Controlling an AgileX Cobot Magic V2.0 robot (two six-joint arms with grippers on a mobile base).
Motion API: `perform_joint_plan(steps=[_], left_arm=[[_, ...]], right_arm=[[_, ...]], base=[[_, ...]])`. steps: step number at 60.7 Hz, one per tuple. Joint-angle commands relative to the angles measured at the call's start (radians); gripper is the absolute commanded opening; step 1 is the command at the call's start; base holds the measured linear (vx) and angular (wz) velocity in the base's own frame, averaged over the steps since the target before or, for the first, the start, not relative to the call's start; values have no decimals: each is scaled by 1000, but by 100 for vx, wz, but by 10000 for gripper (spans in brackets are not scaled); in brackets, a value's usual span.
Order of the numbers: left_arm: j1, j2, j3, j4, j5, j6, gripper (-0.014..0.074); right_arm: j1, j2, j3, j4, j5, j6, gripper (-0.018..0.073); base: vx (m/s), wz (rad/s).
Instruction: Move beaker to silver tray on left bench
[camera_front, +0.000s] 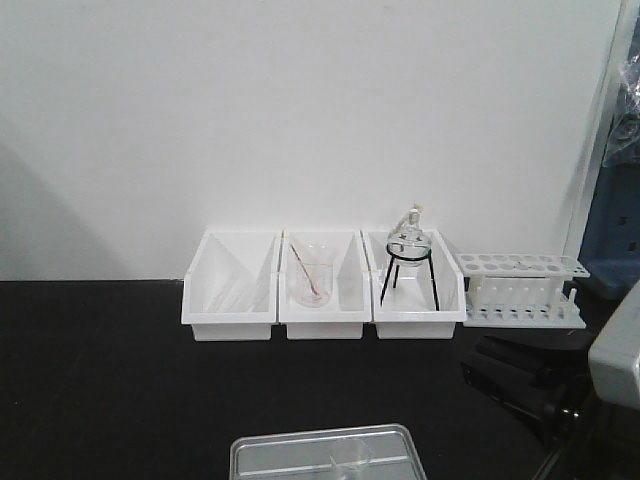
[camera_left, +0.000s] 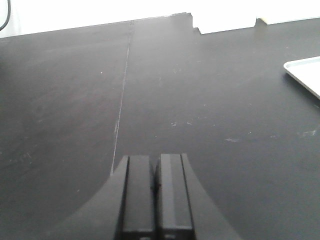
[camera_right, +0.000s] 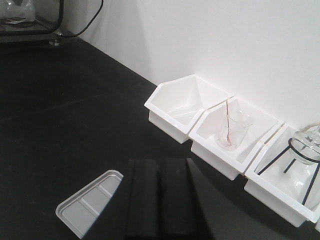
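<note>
Resting on the bench (camera_front: 100, 380), silver tray (camera_front: 325, 450) holding small beaker (camera_front: 350, 458), left gripper (camera_left: 154, 192) closed empty, right gripper (camera_right: 161, 200) closed empty.

We face the wall head-on in the front view; our right wrist view looks obliquely toward ten o'clock, sharing the white bins (camera_front: 322, 290) (camera_right: 220, 140); our left wrist view skims low over the bench (camera_left: 200, 100).

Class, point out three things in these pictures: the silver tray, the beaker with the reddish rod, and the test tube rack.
silver tray (camera_front: 300, 445): front view, far rim.
beaker with the reddish rod (camera_front: 312, 280): front view, glass wall.
test tube rack (camera_front: 520, 266): front view, top plate.
</note>
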Motion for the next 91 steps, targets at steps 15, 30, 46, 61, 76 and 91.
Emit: perform_joint_plan(steps=[15,30,46,61,76,91], left_arm=[[-6,-7,20,-3,-75,-2,1],[-6,-7,20,-3,-75,-2,1],[-6,-7,20,-3,-75,-2,1],[-6,-7,20,-3,-75,-2,1],[-6,-7,20,-3,-75,-2,1],[-6,-7,20,-3,-75,-2,1]], right_arm=[[-6,-11,-28,3,22,-4,-11],[-6,-3,12,570,189,-326,-11],[-5,-153,130,1570,670,-1307,-11],[-75,-503,475,1762,361,-1432,-11],[-245,-835,732,1732,322,-1360,-11],[-293,-957,766,1677,443,-1334,-11]], base=[[0,0],[0,0],[0,0],[0,0],[0,0],[0,0]])
